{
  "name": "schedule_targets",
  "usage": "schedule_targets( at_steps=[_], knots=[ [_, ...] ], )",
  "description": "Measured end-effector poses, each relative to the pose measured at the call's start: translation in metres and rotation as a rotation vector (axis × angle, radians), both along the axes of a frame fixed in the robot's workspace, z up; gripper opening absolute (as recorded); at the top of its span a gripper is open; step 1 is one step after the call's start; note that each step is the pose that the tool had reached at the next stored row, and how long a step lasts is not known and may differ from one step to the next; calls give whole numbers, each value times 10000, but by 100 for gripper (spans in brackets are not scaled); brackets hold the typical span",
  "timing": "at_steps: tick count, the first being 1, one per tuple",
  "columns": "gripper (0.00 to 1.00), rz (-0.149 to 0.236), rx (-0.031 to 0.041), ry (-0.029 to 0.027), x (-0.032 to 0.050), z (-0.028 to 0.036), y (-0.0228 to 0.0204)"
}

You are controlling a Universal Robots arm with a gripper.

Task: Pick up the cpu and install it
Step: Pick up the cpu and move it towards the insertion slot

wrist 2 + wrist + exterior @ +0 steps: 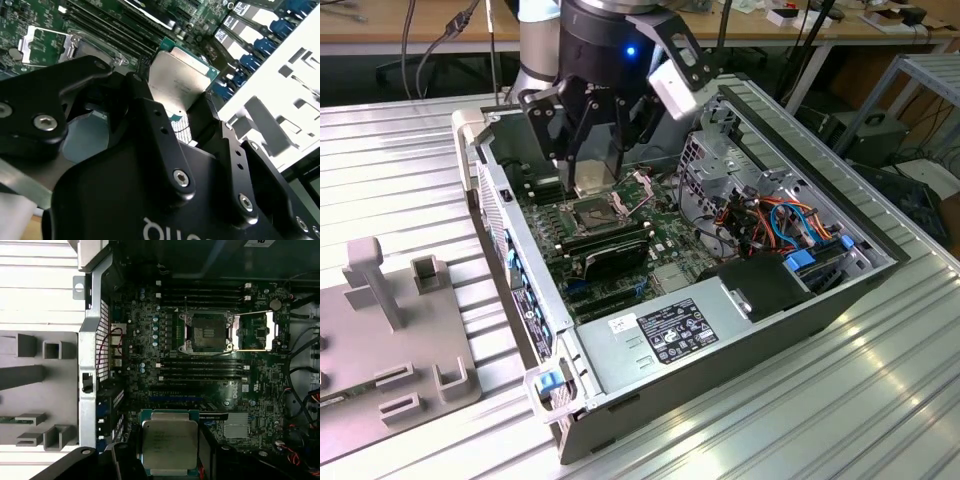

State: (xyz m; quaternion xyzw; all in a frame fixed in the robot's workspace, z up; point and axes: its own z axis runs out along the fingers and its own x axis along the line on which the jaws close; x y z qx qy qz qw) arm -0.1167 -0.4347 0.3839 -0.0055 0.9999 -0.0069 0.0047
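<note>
The gripper [175, 102] lies nearest the lens in the second wrist view, its black bolted body taking up the lower half of the picture. Its fingers [145, 100] are clamped on opposite edges of the cpu [182, 80], whose dull silver-grey top faces the camera with a green rim around it.

In the first wrist view the cpu [169, 446] hangs between the same fingers, above the motherboard [150, 340] and clear of it. That view looks straight down on the socket [206, 332]: a dark square bed with its hinged metal frame [252, 330] swung open to one side. Long black memory sticks [200, 367] lie in rows on both sides of the socket.

The exterior view shows what the wrist views cannot: the arm reaching down into the open computer case [800, 310], with the cpu [588, 178] held well above the board, off to the side of the socket [592, 212]. The open frame [638, 190] lies just beside the socket, towards the exterior view's right.

Further out in the case are orange and blue cables [770, 215] and the power supply [675, 330] with its label. The case lies on a ribbed metal tabletop [880, 400]. A grey fixture [390, 340] with slots and posts rests on the exterior view's left.
</note>
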Motion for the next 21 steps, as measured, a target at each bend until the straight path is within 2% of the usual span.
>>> schedule_targets(
  at_steps=[13, 21],
  knots=[
    [55, 1, -1, 0, 297, 0, 0],
    [55, 3, 0, 0, 313, 0, 0]
  ],
)
